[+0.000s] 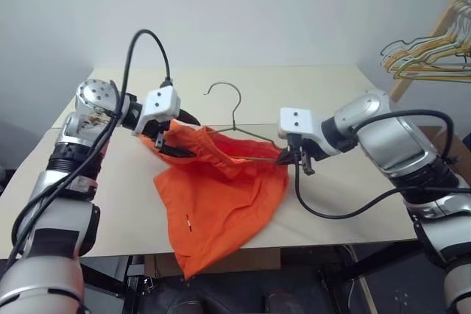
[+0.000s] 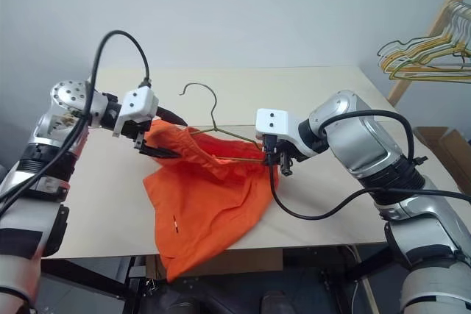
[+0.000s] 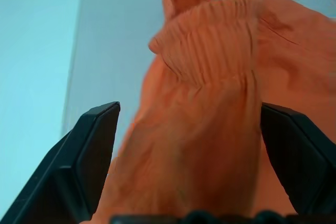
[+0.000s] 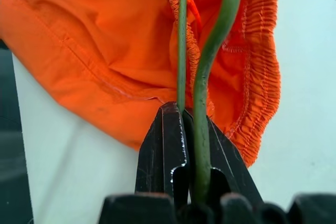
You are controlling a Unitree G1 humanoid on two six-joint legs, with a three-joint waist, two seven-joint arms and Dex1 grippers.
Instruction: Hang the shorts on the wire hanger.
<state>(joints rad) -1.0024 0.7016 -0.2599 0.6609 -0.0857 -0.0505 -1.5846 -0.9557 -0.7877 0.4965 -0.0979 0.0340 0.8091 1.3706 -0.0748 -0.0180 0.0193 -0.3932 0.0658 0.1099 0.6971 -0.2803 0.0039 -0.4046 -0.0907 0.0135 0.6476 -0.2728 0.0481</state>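
Table is carrying the shorts, draped over its front edge. Wire hanger is threading through the waistband. Right gripper is pinching the hanger corner; left gripper is gaping wide around the waistband.

Bare room is offered by the pale beige tabletop behind and to the right of the thin olive-green wire hanger, and along its left edge. The middle is taken up by the bright orange fabric shorts, which are draped over the front edge. The span between the left gripper's wide-spread black fingers is blocked by gathered orange waistband. The right gripper is clamped on the hanger's corner. A bunch of gold and yellowish wire hangers is hung beyond the table's right far corner.
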